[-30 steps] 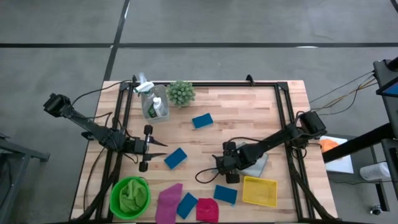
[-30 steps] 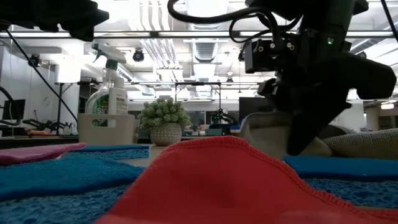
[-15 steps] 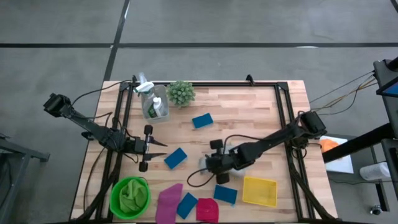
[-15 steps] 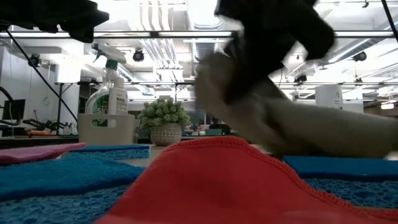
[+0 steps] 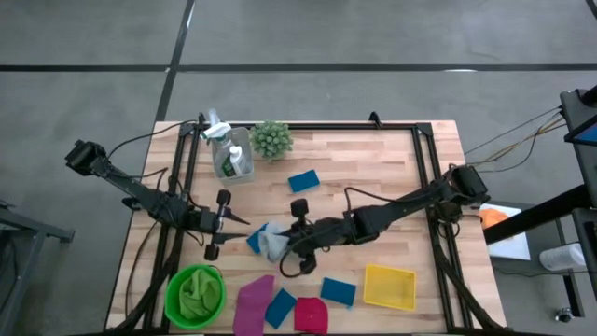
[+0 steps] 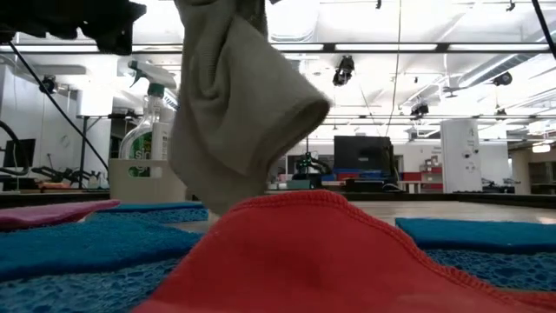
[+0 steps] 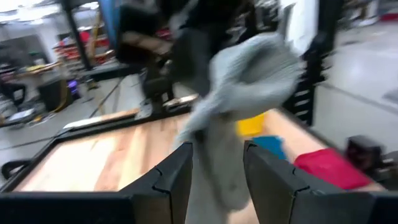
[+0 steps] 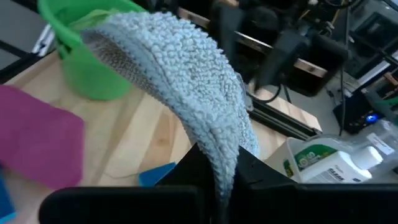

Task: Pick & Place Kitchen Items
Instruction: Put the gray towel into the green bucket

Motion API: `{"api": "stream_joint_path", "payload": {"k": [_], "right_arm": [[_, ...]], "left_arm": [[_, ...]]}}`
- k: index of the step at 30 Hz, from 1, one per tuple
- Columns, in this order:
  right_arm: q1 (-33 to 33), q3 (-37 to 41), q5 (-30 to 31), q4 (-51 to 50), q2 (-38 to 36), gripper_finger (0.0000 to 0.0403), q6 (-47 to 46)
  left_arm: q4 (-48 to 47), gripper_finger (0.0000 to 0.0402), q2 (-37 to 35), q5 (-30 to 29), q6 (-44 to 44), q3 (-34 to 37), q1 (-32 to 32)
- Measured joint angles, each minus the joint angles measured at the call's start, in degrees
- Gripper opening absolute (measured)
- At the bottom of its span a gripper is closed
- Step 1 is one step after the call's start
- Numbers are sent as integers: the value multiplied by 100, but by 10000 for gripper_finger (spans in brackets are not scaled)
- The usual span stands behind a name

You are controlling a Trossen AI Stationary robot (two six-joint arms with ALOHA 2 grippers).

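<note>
Now my right hand [image 5: 280,245], clenched on the grey cloth [image 5: 271,242], has swung it frame-centre twd my left hand [image 5: 239,227], half-open — handover next, prob.

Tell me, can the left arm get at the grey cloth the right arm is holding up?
Probably yes. The grey cloth hangs from the right gripper just ahead of the left gripper, whose fingers stand apart with nothing between them and the cloth.

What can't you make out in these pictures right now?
- Plant: hidden in the low view by the grey cloth hanging from the right gripper.
- Blue sponge: half covered by that cloth in the high view.
- Right gripper's fingertips: buried in cloth in the right wrist view.
- Left wrist view: motion blur smears the cloth; left gripper open.
</note>
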State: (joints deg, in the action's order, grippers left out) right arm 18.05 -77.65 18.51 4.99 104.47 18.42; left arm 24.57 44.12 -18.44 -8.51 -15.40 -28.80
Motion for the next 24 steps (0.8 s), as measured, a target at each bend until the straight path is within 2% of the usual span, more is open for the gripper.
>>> {"api": "stream_joint_path", "payload": {"k": [5, 9, 16, 19, 24], "right_arm": [[-174, 1, -32, 85, 0, 17, 42], [-228, 9, -44, 211, -33, 17, 121], [-235, 9, -326, 658, -138, 17, 230], [-235, 9, -335, 751, -174, 17, 274], [-243, 9, -337, 924, -186, 17, 365]], "left_arm": [[226, 155, 3, 483, 6, 0, -2], [312, 199, 163, 497, 114, 0, -2], [1018, 294, 728, 162, 109, -21, 26], [1042, 312, 929, -26, 114, -87, 85], [1041, 317, 1220, -99, 352, -194, 271]]}}
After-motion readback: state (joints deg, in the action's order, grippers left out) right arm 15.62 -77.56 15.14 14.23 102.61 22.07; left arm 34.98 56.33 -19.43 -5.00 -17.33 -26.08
